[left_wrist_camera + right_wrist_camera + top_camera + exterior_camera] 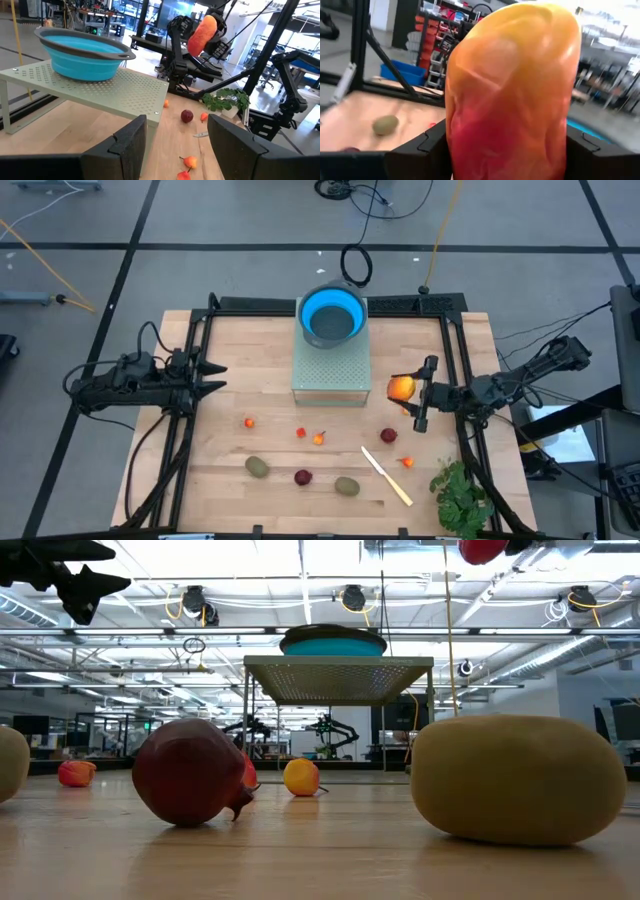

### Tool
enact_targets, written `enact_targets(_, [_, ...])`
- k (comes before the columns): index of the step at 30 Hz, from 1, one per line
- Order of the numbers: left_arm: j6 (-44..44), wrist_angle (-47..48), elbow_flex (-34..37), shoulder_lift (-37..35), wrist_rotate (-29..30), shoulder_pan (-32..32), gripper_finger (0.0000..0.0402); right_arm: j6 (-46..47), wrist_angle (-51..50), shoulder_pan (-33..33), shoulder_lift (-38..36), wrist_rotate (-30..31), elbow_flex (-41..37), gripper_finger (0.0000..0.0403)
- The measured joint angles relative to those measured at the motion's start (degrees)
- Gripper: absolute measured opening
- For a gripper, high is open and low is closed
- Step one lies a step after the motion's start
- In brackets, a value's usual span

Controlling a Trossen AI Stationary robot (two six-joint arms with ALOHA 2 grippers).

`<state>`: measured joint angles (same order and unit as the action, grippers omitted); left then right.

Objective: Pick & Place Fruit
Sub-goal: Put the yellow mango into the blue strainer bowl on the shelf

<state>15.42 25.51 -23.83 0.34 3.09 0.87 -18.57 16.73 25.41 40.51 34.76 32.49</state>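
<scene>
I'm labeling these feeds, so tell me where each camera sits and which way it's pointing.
High: overhead, straight down; both arms, right gripper holding the mango.
Low: table level, looking across past a kiwi to the bowl; arms at the top edge.
Left wrist: past the open left gripper toward the bowl and right arm.
Right wrist: filled by the mango between its fingers.
Shared: the mango shows in all four.
</scene>
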Motion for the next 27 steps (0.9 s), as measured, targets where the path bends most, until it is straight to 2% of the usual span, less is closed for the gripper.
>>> enact_targets(5, [0.0,0.0,0.0,0.0,0.0,0.0,0.0212,-10.3,3.9,0.0,0.0,0.0,0.0,0.0235])
enact_targets(9, [0.0,0.0,0.0,0.0,0.0,0.0,0.0212,-14.1,6.8,0.0,0.0,0.0,0.0,0.0235])
enact_targets(22, [0.0,0.0,0.0,0.0,0.0,0.0,0.0212,-13.0,8.2,0.0,0.0,0.3,0.0,0.0235])
enact_targets(27, [-0.2,0.0,0.0,0.0,0.0,0.0,0.0212,-8.8,11.9,-1.6,0.7,4.9,0.0,0.0235])
